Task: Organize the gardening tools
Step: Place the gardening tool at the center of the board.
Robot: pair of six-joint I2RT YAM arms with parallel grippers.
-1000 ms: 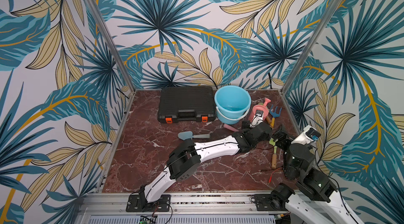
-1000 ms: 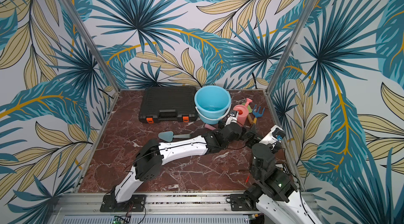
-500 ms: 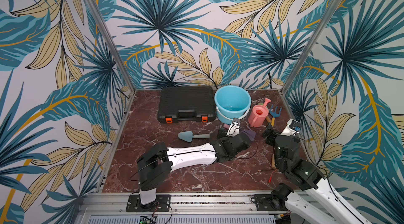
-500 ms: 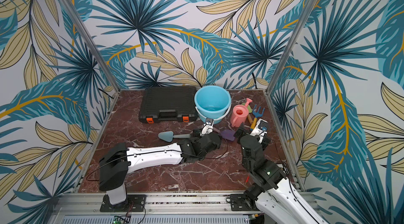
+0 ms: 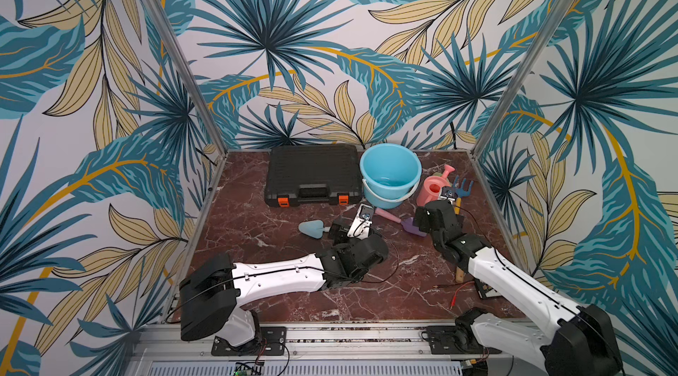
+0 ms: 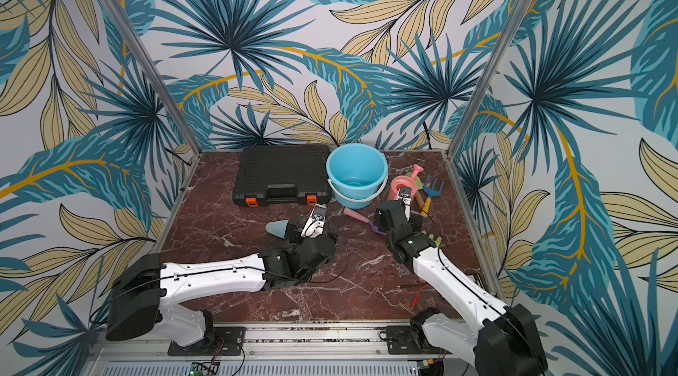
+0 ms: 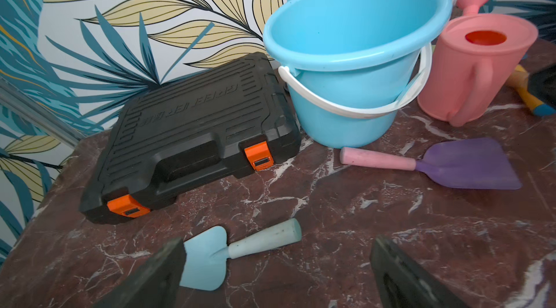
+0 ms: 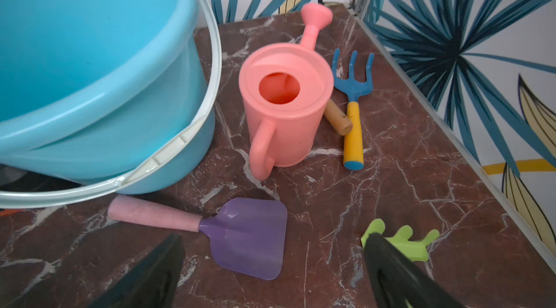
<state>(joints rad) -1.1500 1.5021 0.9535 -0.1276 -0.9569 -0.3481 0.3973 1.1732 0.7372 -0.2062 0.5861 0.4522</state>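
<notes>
You have only one piece of writing to go on: a line of raised lettering [image 7: 189, 110] moulded into the lid of the black case [image 7: 192, 141]. In the left wrist view it faces away from you, black on black, and its letters cannot be made out. In both top views the lid [image 5: 313, 168] shows no readable mark.
</notes>
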